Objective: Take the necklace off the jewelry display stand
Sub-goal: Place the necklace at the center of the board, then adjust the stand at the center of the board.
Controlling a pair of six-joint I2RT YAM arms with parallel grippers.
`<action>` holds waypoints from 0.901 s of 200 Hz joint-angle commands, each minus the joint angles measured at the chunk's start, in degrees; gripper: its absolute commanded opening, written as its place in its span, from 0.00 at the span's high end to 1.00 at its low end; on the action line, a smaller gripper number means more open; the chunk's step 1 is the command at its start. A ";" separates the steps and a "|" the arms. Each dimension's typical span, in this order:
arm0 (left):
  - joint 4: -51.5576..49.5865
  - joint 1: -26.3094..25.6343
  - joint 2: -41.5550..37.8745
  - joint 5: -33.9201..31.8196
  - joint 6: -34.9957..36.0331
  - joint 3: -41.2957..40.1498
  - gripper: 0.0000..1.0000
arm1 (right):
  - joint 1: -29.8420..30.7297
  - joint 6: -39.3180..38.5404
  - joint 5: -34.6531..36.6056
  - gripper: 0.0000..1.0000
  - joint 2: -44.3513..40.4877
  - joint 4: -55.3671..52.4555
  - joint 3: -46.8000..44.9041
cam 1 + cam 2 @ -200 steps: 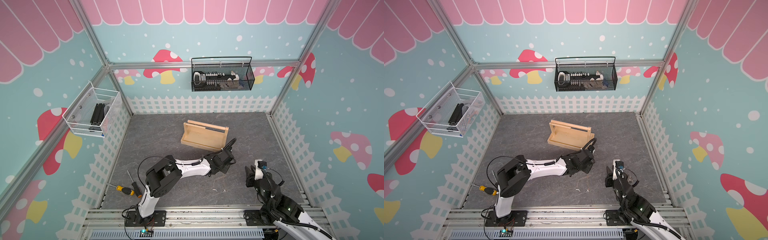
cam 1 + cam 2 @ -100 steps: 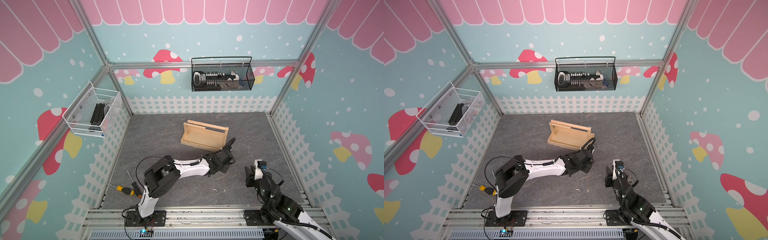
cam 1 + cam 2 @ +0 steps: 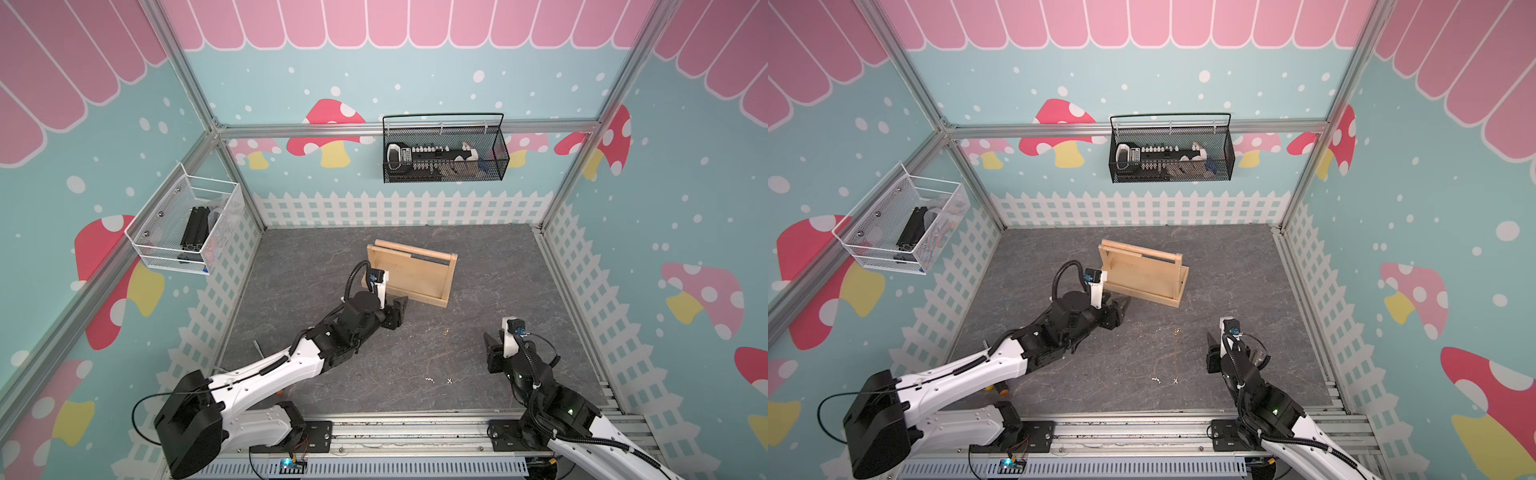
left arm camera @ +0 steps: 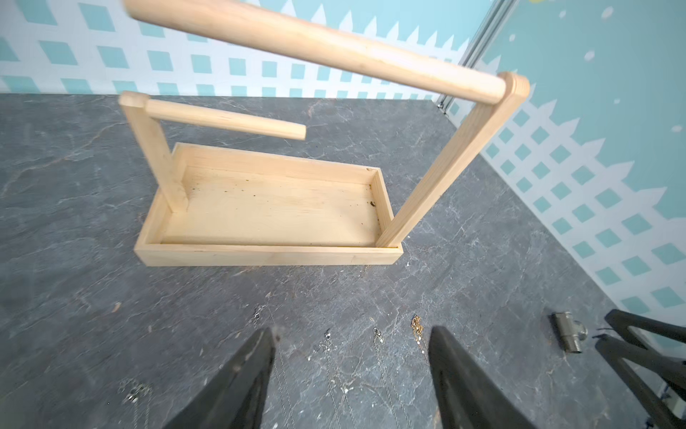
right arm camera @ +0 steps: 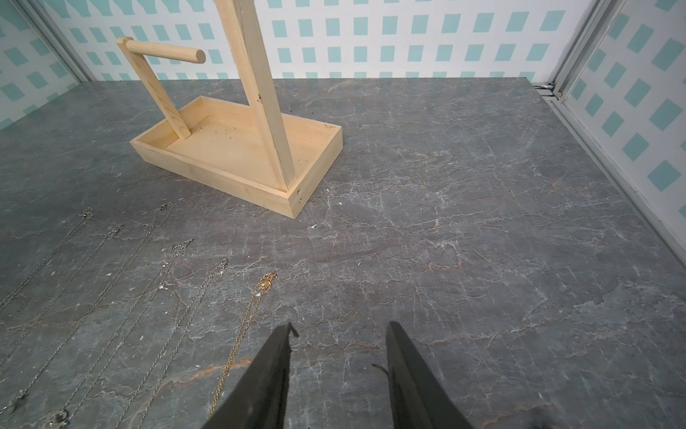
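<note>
**Operator:** State of the end effectors?

**Technician:** The right gripper [image 5: 339, 371] has its jaws parted to a moderate gap with nothing between them, above the grey floor [image 5: 482, 223]. The left gripper [image 4: 350, 371] has its jaws spread wide and is likewise empty.

**Operator:** Location of the necklace?

**Technician:** The gold necklace [image 5: 243, 332] lies stretched out on the floor, just beside the right gripper. Its near end passes out of sight behind one finger [image 5: 271, 371], but the gripper is not touching it. Several silver necklaces [image 5: 182, 246] lie in a row beside it. All are apart from the jewelry display stand [image 5: 237, 148].

**Operator:** And the stand?

**Technician:** It stands upright beyond the left gripper, near its fingertips. The long dowel [image 4: 315, 48] and the short dowel [image 4: 222, 120] project over the tray base. Farther back, a black wire basket [image 3: 444, 174] hangs on the rear wall.
</note>
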 commanded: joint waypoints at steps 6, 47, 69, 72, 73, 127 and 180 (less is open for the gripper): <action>-0.34 0.31 -6.33 0.52 -4.36 -4.58 0.27 | -0.22 0.56 1.01 0.45 -1.58 0.69 -0.51; -1.63 0.20 -14.42 4.22 -8.33 -10.35 0.24 | -0.21 1.30 2.31 0.32 -3.84 -0.79 -0.50; -0.43 -0.47 -17.93 7.17 -10.89 -13.59 0.23 | -0.17 1.56 2.70 0.17 -2.88 -0.65 -0.51; -0.34 -0.60 -18.49 7.39 -11.09 -14.05 0.23 | -0.21 1.56 2.62 0.17 -2.62 -0.50 -0.51; -0.31 -0.70 -18.73 7.45 -11.16 -14.16 0.23 | -0.21 1.56 2.61 0.17 -2.44 -0.43 -0.51; -1.03 -5.59 -25.26 4.81 -12.78 -18.50 0.23 | -0.22 1.82 -7.97 0.20 18.87 8.79 3.36; -0.93 -6.08 -27.41 4.39 -13.99 -20.68 0.23 | -0.21 5.74 -14.59 0.22 36.78 24.32 7.72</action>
